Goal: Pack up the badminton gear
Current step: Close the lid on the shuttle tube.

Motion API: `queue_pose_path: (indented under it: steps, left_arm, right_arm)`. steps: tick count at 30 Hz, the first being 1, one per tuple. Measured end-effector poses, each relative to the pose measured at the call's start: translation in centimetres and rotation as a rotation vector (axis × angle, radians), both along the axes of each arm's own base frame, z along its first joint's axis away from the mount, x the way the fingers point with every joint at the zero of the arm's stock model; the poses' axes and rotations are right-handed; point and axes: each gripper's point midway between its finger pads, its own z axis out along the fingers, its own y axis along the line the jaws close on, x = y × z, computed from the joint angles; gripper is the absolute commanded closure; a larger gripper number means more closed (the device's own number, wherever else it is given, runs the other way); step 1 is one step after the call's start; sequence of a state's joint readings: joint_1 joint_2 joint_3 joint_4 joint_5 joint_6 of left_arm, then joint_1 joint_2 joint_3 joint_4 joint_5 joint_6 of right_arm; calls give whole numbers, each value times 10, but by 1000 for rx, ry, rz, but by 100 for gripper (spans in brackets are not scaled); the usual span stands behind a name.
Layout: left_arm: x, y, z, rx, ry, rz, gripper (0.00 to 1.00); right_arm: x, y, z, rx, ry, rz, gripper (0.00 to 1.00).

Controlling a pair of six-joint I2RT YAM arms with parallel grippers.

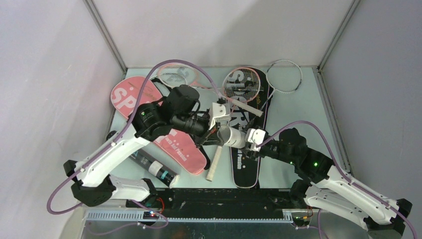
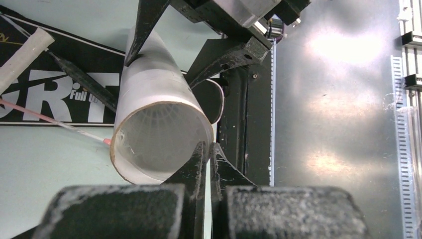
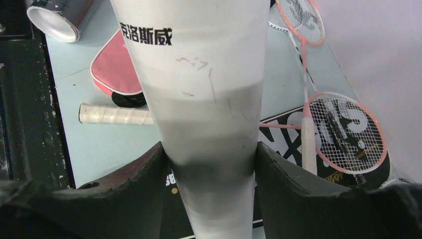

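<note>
From above, the white tube (image 1: 230, 135) hangs tilted over the middle of the table (image 1: 298, 124), above the black cover (image 1: 245, 167), with its open mouth raised and facing left. The right gripper (image 1: 250, 139) clamps its right end and the left gripper (image 1: 215, 132) sits at the mouth. The black tube (image 1: 155, 168) lies near left beside the pink cover (image 1: 185, 149), and the rackets (image 1: 241, 84) lie along the far side. The step looks like loading the white tube, so the right arm should hold it steady while the left works straight along its axis.

In the left wrist view, the left fingers (image 2: 199, 164) are pressed together with nothing visible between them, their tips at the mouth's rim. The white tube is a pale, thin-walled cylinder with a slightly frayed rim. Pale ribs deep in the bore may be shuttle feathers, but it is too dim to be sure. A shove on the rim would likely dent it or twist it in the other jaws, so the tips should move to the centre of the mouth before any push inward.

In the right wrist view, the right jaws stand wide, clamped on both sides of the white tube (image 3: 204, 99). Its skin is smooth and white, with black printed characters and grey scuffs. A round, slick body may roll in that hold, so the grip should be firm without crushing it.
</note>
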State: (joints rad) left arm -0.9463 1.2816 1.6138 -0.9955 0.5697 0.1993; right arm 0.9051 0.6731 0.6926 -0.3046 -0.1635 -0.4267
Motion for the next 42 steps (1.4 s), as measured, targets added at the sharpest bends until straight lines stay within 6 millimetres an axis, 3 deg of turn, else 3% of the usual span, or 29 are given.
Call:
queue_pose_path:
  steps: [8, 16, 26, 31, 42]
  left_arm:
    - [5, 14, 3, -32, -51, 96, 100]
    - [14, 30, 19, -109, -124, 227, 100]
    - [27, 52, 56, -219, -232, 369, 100]
    - [34, 51, 64, -262, -242, 412, 100]
    - [36, 34, 55, -333, -190, 413, 100]
  right_arm:
    - [-2, 3, 4, 16, 1, 14, 47]
    - [0, 9, 20, 62, -28, 23, 48]
    - [0, 2, -7, -34, 29, 6, 48]
    - [0, 2, -7, -32, 33, 4, 48]
    - [7, 8, 0, 25, 58, -40, 49]
